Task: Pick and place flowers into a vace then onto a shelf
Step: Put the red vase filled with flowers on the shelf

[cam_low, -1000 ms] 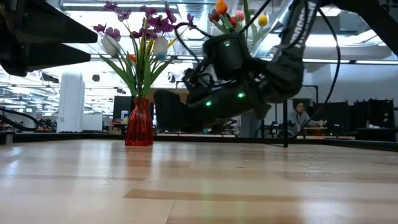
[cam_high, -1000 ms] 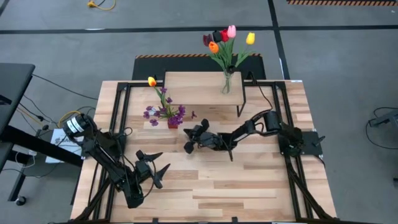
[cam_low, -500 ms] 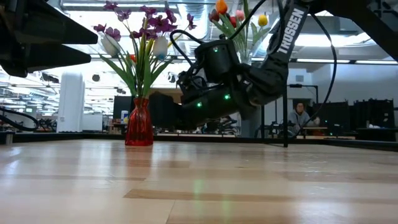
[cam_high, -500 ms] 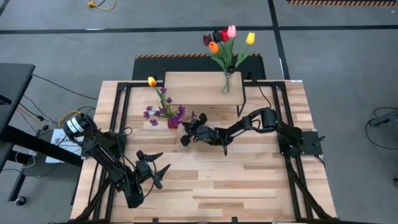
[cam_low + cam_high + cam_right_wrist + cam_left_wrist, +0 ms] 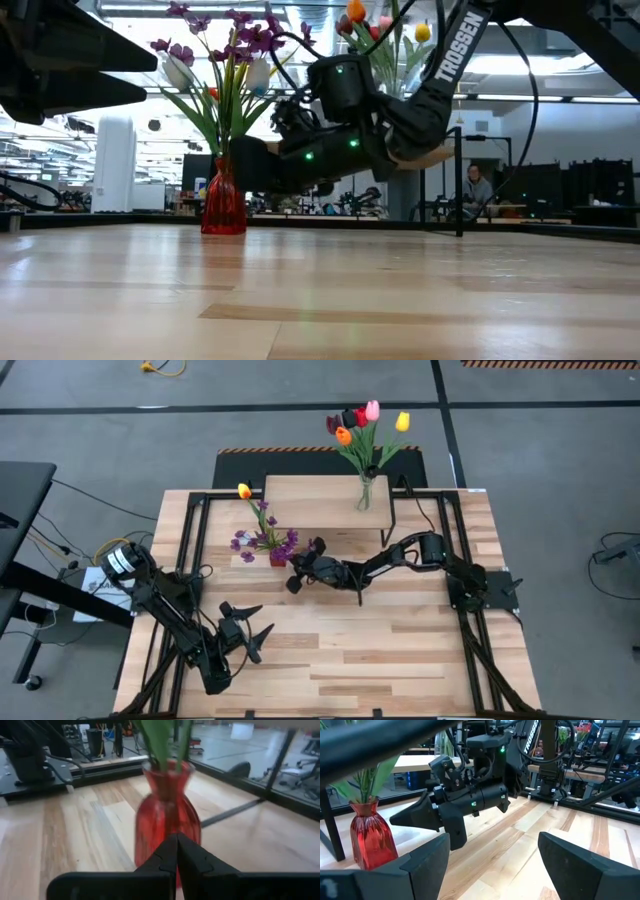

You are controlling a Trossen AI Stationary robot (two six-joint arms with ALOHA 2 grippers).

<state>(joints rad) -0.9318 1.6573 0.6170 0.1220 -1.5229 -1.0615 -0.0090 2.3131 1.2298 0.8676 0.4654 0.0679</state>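
Since the earlier frame, the right hand [image 5: 292, 583], clenched empty, has been brought just beside the upright red glass vase [image 5: 278, 559].

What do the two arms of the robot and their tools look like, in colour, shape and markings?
Both arms are matte black, jointed tubes with black cables along them. The right arm carries white "TROSSEN" lettering, and small green lights glow on its wrist housing. The left tool has two broad, dark wedge-shaped fingers; the right tool has two black tapered ones.
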